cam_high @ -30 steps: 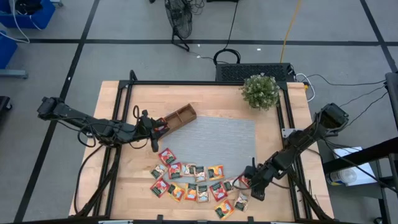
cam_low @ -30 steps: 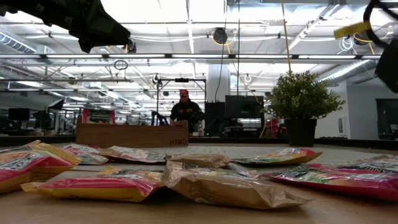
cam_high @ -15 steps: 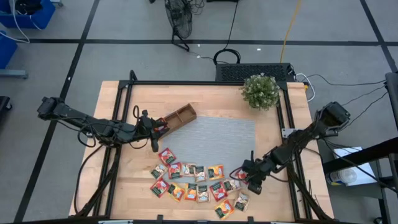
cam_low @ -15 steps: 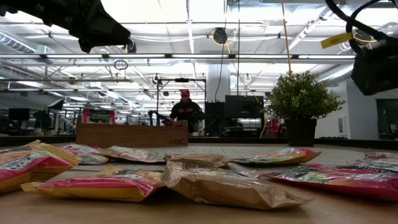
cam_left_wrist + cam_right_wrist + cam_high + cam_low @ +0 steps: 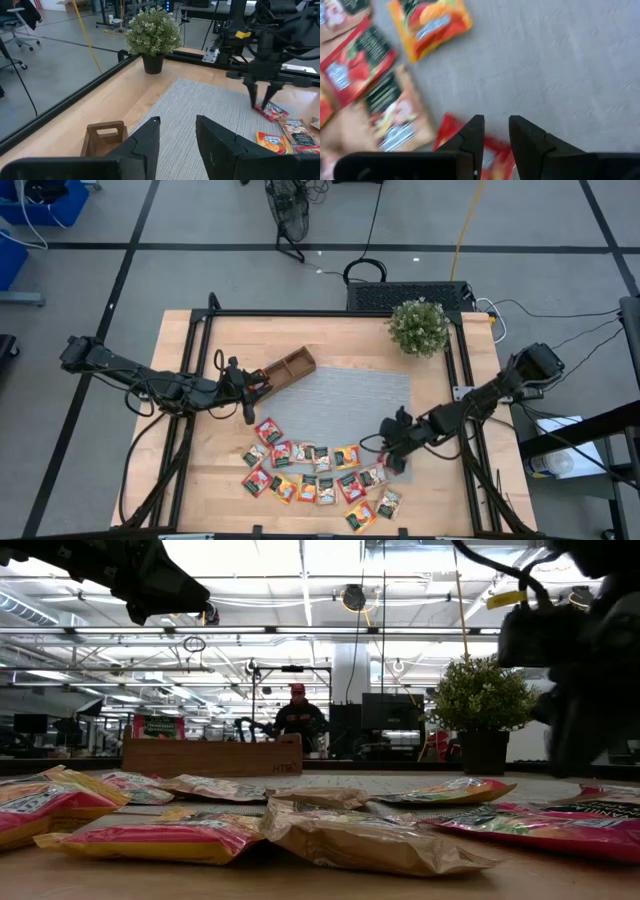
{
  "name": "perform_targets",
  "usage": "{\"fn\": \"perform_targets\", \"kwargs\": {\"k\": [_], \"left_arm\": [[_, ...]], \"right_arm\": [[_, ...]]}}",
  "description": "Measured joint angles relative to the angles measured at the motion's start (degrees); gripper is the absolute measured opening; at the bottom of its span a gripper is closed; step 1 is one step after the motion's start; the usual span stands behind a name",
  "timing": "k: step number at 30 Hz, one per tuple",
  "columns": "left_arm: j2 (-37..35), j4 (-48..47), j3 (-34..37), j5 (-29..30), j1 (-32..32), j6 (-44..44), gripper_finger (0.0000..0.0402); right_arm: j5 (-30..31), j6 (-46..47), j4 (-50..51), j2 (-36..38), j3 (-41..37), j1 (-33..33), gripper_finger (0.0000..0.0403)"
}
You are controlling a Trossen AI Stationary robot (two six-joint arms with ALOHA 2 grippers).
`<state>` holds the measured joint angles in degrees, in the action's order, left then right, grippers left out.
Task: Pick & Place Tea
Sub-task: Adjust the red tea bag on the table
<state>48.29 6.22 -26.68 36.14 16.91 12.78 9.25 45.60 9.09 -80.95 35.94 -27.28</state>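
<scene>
Red tea sachet [image 5: 495, 150] sits under my right gripper [image 5: 392, 461], fingers narrow around it at the mat [image 5: 350, 395] edge; left gripper [image 5: 262, 383] part-open by tray [image 5: 290, 366].

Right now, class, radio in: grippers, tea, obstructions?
Right gripper over a red sachet at the mat edge, fingers apart. Left gripper open by the tray. Nothing blocking.
</scene>
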Motion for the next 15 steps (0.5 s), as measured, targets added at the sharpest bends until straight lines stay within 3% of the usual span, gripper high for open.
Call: {"fn": "perform_targets", "kwargs": {"k": [5, 8, 11, 15], "left_arm": [[0.00, 0.00, 0.00, 0.00, 0.00, 0.02, 0.0132], [0.00, 0.00, -0.02, 0.00, 0.00, 0.02, 0.0132], [0.00, 0.01, -0.02, 0.00, 0.00, 0.02, 0.0132], [0.02, -0.02, -0.04, 0.00, 0.00, 0.04, 0.0132]], "right_arm": [[2.31, -5.66, -2.95, 0.08, 0.00, 2.42, 0.0076], [-9.24, -7.21, -7.88, 1.57, 0.00, 2.80, 0.0076], [-21.43, -1.65, -10.52, 3.31, 0.11, 1.98, 0.0074], [-27.00, 4.39, -7.87, 4.46, 0.11, -0.40, 0.0052]]}}
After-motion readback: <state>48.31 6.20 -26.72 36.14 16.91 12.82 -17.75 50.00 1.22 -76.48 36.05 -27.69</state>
